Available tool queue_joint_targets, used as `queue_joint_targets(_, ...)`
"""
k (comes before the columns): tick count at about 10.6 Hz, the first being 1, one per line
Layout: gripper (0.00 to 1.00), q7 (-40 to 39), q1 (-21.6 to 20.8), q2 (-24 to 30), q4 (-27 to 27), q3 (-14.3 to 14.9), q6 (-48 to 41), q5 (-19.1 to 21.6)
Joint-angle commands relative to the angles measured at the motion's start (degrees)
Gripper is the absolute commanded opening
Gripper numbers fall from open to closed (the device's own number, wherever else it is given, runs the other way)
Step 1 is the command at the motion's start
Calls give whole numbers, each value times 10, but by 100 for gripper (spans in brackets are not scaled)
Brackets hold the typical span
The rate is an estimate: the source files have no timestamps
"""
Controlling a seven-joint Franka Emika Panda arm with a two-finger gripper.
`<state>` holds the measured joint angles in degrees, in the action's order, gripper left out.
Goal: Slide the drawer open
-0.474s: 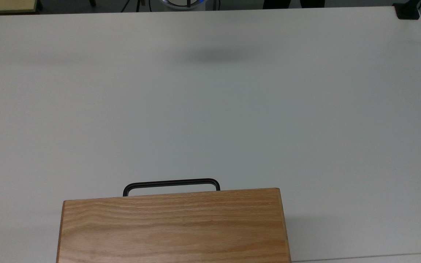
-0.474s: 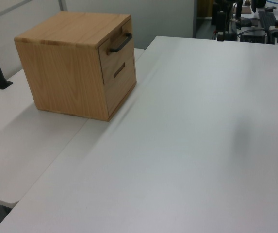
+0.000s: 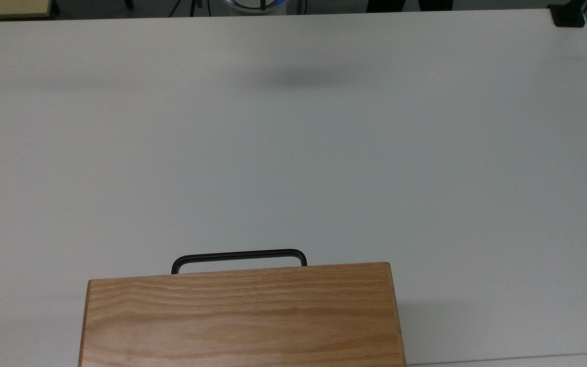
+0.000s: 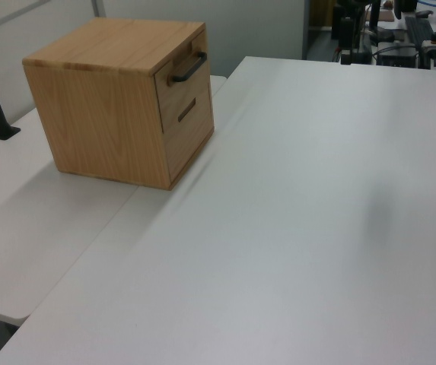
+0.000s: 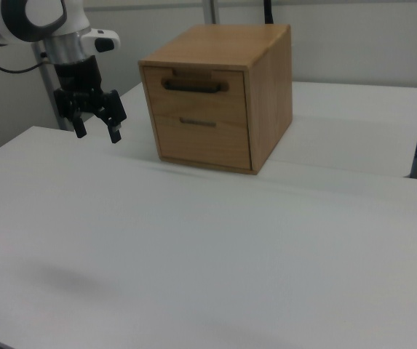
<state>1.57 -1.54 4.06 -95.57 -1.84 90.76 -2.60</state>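
Gripper [image 5: 97,131] at upper left of the right view, jaws apart, grasping nothing, hanging above the white table [image 5: 193,254]. Drawer [image 5: 193,86] closed in the wooden cabinet [image 5: 270,80], upper centre, black handle [image 5: 192,87] untouched.

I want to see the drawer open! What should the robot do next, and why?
Probably move the open black end effector toward the right view's right, to the thin black U-shaped handle on the light wooden drawer, because the drawer looks closed and the end effector hangs apart from it.
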Motion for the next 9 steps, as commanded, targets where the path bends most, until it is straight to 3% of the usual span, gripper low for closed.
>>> queue_joint_targets(1, 100, 7, 1, -3, -2, 2, 10, 0)
queue_joint_targets(9, 100, 12, 16, -15, 22, 3, 0, -2)
